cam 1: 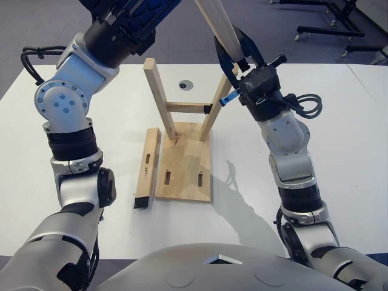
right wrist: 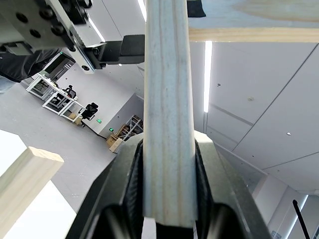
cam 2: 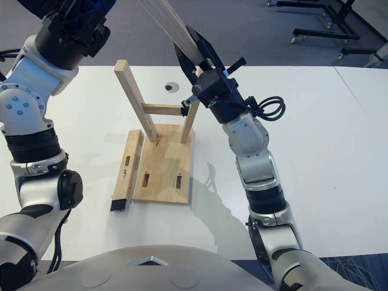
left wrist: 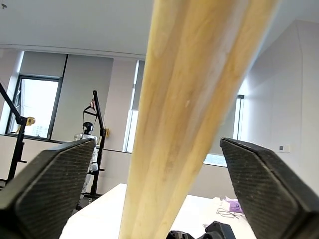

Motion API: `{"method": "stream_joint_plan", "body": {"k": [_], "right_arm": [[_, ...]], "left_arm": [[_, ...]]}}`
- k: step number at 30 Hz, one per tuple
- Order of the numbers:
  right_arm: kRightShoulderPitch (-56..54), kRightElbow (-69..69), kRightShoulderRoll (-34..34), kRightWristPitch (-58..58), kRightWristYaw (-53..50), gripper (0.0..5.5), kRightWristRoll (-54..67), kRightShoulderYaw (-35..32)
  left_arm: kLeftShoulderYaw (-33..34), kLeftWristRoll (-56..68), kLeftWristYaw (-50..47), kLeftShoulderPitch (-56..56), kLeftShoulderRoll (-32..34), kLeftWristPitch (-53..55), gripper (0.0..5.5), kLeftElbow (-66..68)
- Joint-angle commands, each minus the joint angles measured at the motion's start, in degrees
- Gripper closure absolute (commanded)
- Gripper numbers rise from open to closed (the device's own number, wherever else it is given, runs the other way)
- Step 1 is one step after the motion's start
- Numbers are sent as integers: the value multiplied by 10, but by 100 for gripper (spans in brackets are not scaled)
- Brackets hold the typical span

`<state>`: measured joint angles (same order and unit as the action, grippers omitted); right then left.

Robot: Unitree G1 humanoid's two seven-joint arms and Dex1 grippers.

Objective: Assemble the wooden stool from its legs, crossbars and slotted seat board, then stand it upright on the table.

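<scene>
In the head views the seat board [cam 1: 188,176] lies flat on the table [cam 1: 339,151]. One leg pair [cam 1: 159,97] and its crossbar [cam 1: 185,108] are slotted in and a loose bar [cam 1: 147,167] lies just beside the board, so I'd call it about half done. In the left wrist view the left gripper [left wrist: 157,144] has its jaws apart around the raised leg [left wrist: 184,109]. In the right wrist view the right gripper [right wrist: 168,179] is clamped on that leg. The table edges are well off, and it looks tight only by the standing frame.

Above the right hand [cam 1: 235,51], the clamped wooden leg [cam 1: 215,21] runs off the top edge; the left hand [left wrist: 157,149] farther up is cropped too.
</scene>
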<state>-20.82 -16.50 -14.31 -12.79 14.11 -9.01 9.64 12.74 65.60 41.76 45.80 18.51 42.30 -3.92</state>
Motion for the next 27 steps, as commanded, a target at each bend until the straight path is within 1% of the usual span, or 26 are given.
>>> {"method": "stream_joint_plan", "body": {"k": [1, 6, 10, 15, 19, 21, 22, 24, 27], "right_arm": [[1, -1, -1, -11, 3, 447, -8, 3], [2, 1, -3, -15, 5, 447, -13, 6], [4, -1, -3, -15, 7, 447, -14, 5], [3, -1, -1, -12, 6, 447, -12, 4], [2, -5, 3, -2, 3, 447, -9, 1], [5, -11, 9, 9, 1, 447, 0, -4], [6, -14, 11, 15, 0, 418, 3, -7], [6, -18, 12, 22, -1, 382, 5, -13], [3, -21, 12, 31, -4, 326, 7, -24]], "left_arm": [[-4, -5, -1, 18, -1, 3, 156, 2], [6, 37, -8, 7, -19, 17, 230, -8], [14, 64, -9, 4, -19, 29, 292, -16], [20, 65, -7, 3, -15, 31, 297, -13], [12, 48, -3, -2, -11, 26, 298, -16], [11, 33, -7, -4, -19, 9, 300, -16], [15, 26, -11, -5, -30, -8, 303, -15], [25, 22, -15, -5, -47, -36, 315, -16], [33, 22, -13, -5, -57, -60, 315, -19]]}}
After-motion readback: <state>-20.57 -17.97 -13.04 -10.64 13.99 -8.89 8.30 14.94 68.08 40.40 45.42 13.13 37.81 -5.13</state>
